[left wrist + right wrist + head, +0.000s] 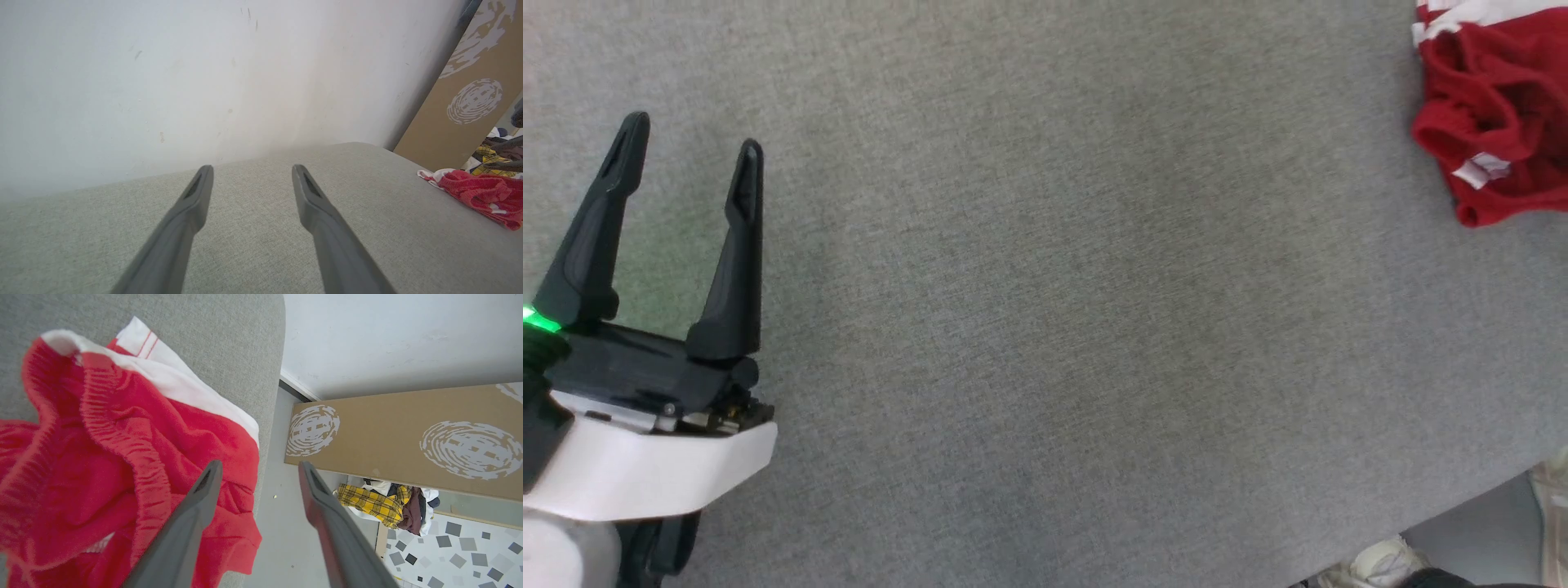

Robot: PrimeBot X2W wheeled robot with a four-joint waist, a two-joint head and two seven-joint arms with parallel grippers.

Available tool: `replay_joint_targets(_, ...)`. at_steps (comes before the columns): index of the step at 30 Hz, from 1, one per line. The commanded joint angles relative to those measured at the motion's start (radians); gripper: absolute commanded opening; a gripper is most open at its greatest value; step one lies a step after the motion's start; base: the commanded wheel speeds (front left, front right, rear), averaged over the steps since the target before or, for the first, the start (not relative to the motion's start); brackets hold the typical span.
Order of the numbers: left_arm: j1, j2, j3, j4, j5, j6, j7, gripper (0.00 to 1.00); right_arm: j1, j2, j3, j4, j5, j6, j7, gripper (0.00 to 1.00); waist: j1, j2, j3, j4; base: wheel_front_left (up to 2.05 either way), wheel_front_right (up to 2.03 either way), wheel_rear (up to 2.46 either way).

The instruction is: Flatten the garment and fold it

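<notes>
Right wrist view: garment (102,469), red with white trim, bunched at the bench's (1054,286) far right edge. Right gripper (259,469): fingers wide, empty, just beside it. Left gripper (694,135): fingers wide, empty, well apart. Advice: pinch one waistband corner and draw it toward the bench's middle before spreading. Surface: grey cloth. Room: white wall (163,73), cardboard panel (408,433).

The left gripper (694,132) has two long, tapering black fingers (737,245), each with a narrow slot near its tip, set on a black base block (637,367) with a glowing green light (539,320), small metal screws (670,408) and a glossy white wrist shell (645,474); the right gripper (259,464) looks dark grey, with matching slots
</notes>
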Motion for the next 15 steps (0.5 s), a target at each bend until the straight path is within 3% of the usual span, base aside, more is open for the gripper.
replay_joint_targets(1,-0.001,-0.007,-0.001,0.010,0.002,0.004,-0.015,1.00,-0.007,0.001,-0.002,0.000,-0.004,-0.002,-0.009,1.00,0.0000,0.0000,-0.038,0.002,0.00,0.00,0.00)
replay_joint_targets(8,0.031,-0.062,-0.030,0.088,-0.019,0.007,-0.086,1.00,0.035,0.022,-0.042,-0.032,0.027,-0.002,-0.055,1.00,0.0000,0.0000,-0.169,0.052,0.00,0.00,0.00)
replay_joint_targets(15,0.079,-0.130,-0.068,0.182,-0.040,0.024,-0.141,1.00,0.158,0.085,-0.137,-0.140,0.049,-0.002,-0.092,1.00,0.0000,0.0000,-0.312,0.164,0.00,0.00,0.00)
